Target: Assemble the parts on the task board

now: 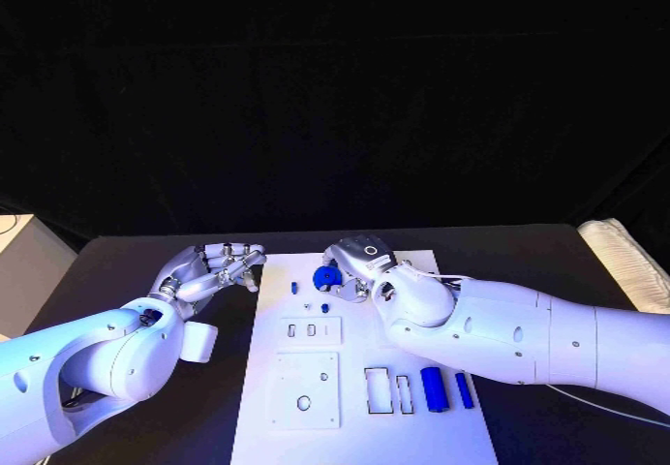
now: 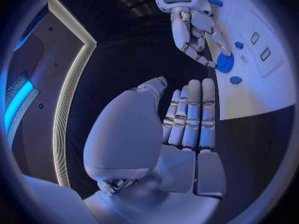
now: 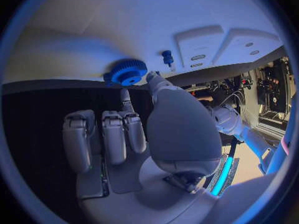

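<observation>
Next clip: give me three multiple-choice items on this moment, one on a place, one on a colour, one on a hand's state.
1. Where is the gear?
A. at the task board's far end
B. at its near end
C. off the board

2. What colour are the two cylinders at the board's near right?
A. red
B. blue
C. green

3. What is the left hand doing?
A. gripping the gear
B. holding nothing, beside the board
C. pressing a cylinder

Answers: 1 A, the gear sits far up the board at the right hand. 2 B, both look blue. 3 B, its fingers enclose nothing.
</observation>
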You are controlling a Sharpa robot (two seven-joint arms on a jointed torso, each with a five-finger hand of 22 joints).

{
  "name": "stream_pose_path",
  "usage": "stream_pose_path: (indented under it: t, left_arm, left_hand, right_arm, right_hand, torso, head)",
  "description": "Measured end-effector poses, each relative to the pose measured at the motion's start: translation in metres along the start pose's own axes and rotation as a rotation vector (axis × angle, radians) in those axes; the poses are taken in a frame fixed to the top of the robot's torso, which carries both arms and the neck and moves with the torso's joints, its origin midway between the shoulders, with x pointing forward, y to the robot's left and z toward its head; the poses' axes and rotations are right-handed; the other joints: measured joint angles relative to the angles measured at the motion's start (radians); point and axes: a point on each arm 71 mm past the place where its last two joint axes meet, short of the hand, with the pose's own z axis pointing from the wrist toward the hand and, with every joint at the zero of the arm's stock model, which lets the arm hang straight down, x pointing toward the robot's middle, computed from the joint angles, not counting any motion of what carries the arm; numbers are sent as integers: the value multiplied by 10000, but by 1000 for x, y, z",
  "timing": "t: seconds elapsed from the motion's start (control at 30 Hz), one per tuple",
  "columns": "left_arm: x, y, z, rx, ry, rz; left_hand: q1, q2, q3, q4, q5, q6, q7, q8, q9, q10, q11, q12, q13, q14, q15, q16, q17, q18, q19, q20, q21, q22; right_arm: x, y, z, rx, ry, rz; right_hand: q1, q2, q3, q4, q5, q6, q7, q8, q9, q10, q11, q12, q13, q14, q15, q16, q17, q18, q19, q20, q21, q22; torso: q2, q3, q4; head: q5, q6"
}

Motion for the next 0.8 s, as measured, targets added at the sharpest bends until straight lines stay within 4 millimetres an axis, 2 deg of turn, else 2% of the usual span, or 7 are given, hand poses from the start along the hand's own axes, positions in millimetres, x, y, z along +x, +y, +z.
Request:
stream_pose_path:
  t: [0.1, 0.23, 0.47, 0.8]
  left_arm:
    - [0, 0, 0, -3, -3, 1]
    - [0, 0, 0, -6, -6, 2]
    - [-1, 0, 0, -13, -16, 7]
    - [-1, 0, 0, -26, -25, 11]
  left_hand:
    - [0, 0, 0, 0, 0, 0, 0, 0, 0, -35, -36, 0, 0, 0, 0, 0, -12, 0, -34, 33, 0, -1]
    - [0, 0, 0, 0, 0, 0, 0, 0, -1, -35, -36, 0, 0, 0, 0, 0, -12, 0, -34, 33, 0, -1]
    - [0, 0, 0, 0, 0, -36, -36, 0, -1, -35, -35, 0, 0, 0, 0, 0, -12, 0, -34, 33, 0, 11]
    - [0, 0, 0, 0, 0, -36, -36, 0, -2, -35, -35, 0, 0, 0, 0, 0, -12, 0, -34, 33, 0, 10]
  right_arm:
    - [1, -1, 0, 22, 87, 35]
    - [1, -2, -1, 64, 207, 88]
    - [4, -7, 0, 271, 615, 396]
    - [3, -10, 0, 423, 735, 770]
  right_hand:
    - [-23, -18, 0, 0, 0, 20, -20, 0, 0, 0, 0, 0, 0, 0, 0, 0, 0, 0, 0, 0, 0, 0]
    - [-163, 84, 0, 0, -1, 125, -49, 0, -1, 0, 0, 0, 0, 1, 0, 0, 0, -1, 0, 0, 0, -1]
    - [-1181, 507, 0, 0, -1, 167, -55, 57, -47, 0, 0, 0, -1, 0, 0, 0, 0, 0, 0, 0, 0, -2]
    - [-1231, 505, 19, -19, -2, 166, -57, 46, -63, -1, -1, 0, -2, 1, 0, 0, 0, 1, 0, -1, 0, -3]
  torso:
    - [0, 0, -2]
    - [0, 0, -1]
    - [0, -3, -2]
    - [0, 1, 2]
  head:
    - [-1, -3]
    - [-8, -5]
    - [0, -4]
    - [-10, 16]
